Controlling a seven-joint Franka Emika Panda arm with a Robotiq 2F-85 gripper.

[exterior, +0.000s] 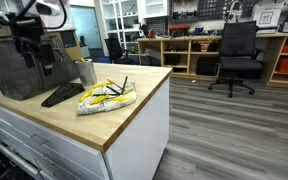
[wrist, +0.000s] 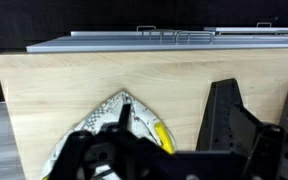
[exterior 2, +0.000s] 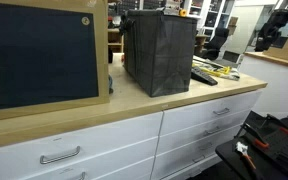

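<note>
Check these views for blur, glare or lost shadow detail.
Wrist view: the fingers are dark and out of focus at the bottom, the white-and-yellow bag and wooden counter sharper. In an exterior view, even light, soft sheen on the grey floor. In an exterior view, the dark box still shows its creases against a cluttered background.

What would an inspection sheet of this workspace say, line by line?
Surface: wooden countertop on white drawers.
Job's things: yellow and white bag lying flat; black wedge beside it.
Clutter: grey bin; framed dark board.
Grippers: tool open, empty, above the counter.
Cables: thin black strands on the bag, kind unclear.
Surroundings: office chair, shelves, grey plank floor.
</note>
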